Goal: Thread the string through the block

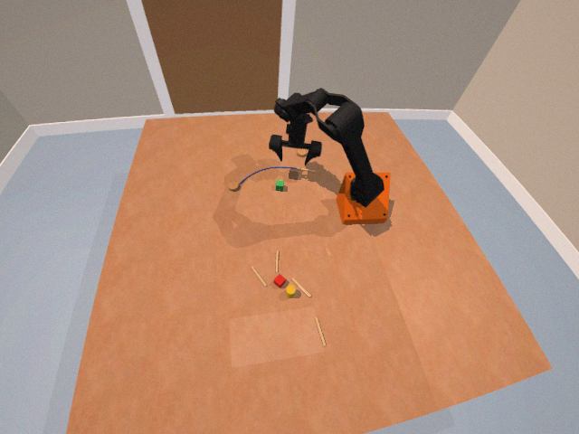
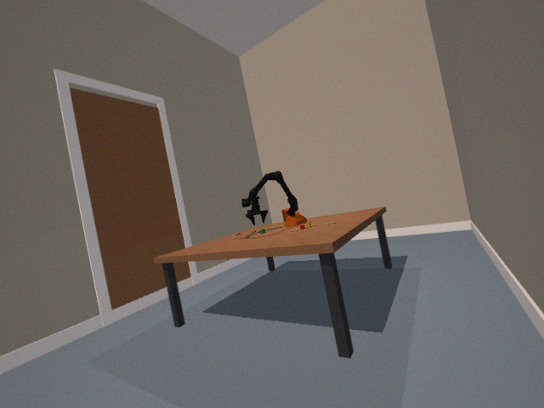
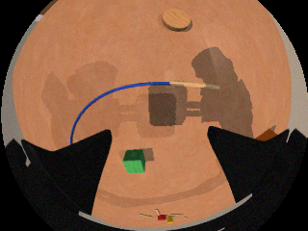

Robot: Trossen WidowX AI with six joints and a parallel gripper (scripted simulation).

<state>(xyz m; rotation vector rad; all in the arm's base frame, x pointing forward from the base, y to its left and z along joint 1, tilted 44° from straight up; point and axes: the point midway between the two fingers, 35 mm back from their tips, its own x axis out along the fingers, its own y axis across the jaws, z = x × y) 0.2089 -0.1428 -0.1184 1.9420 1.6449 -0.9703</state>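
Note:
My gripper is wide open and empty, pointing down above the table. The green block sits on the table below it; no hole shows from these views. The blue string curves from the round wooden button past the block on its door side, with a gap between them. The button is hidden in the wrist view. The thin stick on the string's free end lies on the table, apart from the block and fingers.
Another wooden disc lies beyond the stick, towards the door. A red cube, a yellow cylinder and several loose sticks lie farther off. The orange arm base stands right of the block in the top view.

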